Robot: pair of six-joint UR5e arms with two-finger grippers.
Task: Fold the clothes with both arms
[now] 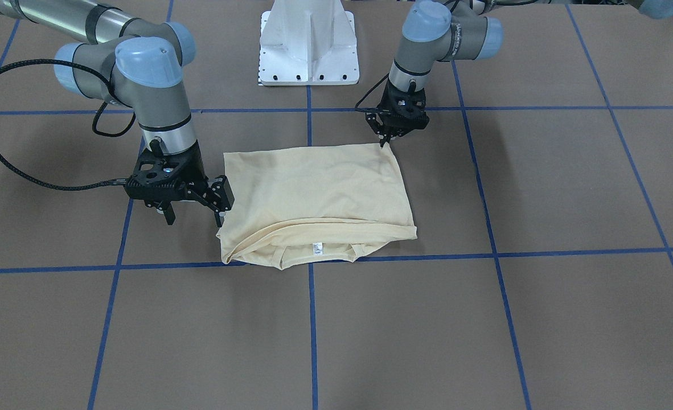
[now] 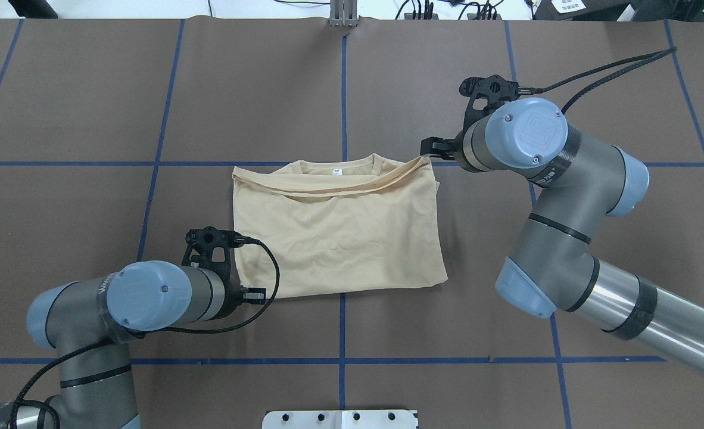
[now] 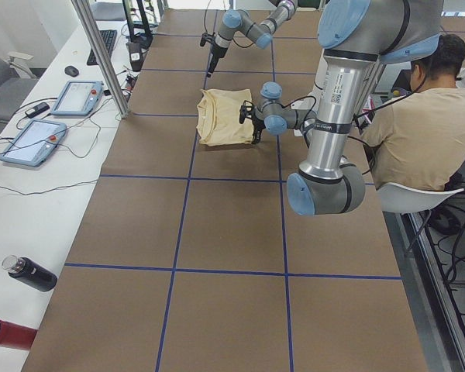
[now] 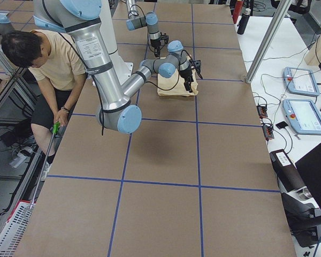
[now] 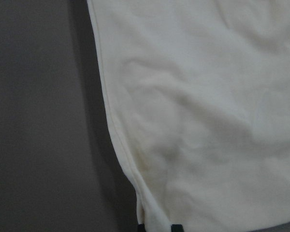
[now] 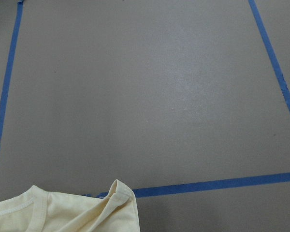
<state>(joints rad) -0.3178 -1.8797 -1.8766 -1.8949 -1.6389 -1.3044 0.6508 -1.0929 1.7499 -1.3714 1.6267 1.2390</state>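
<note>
The pale cream-yellow shirt (image 1: 319,193) lies folded into a flat rectangle, with no print showing and its white neck label (image 2: 336,171) at the far edge. My left gripper (image 1: 386,142) stands at the shirt's near-left corner (image 2: 242,293). In the left wrist view its fingertips (image 5: 140,227) sit on either side of the cloth hem (image 5: 208,121), closing on it. My right gripper (image 1: 221,213) is at the collar-side right corner (image 2: 430,149). The right wrist view shows mostly bare table and blue tape, with that shirt corner (image 6: 87,212) at the bottom; the gripper is open.
The brown table carries a blue tape grid (image 1: 309,319). The white pedestal base (image 1: 308,45) stands at the robot's side. A seated person (image 3: 418,124) is beside the robot. Tablets (image 3: 77,97) and a black bottle (image 3: 31,273) lie on a side bench.
</note>
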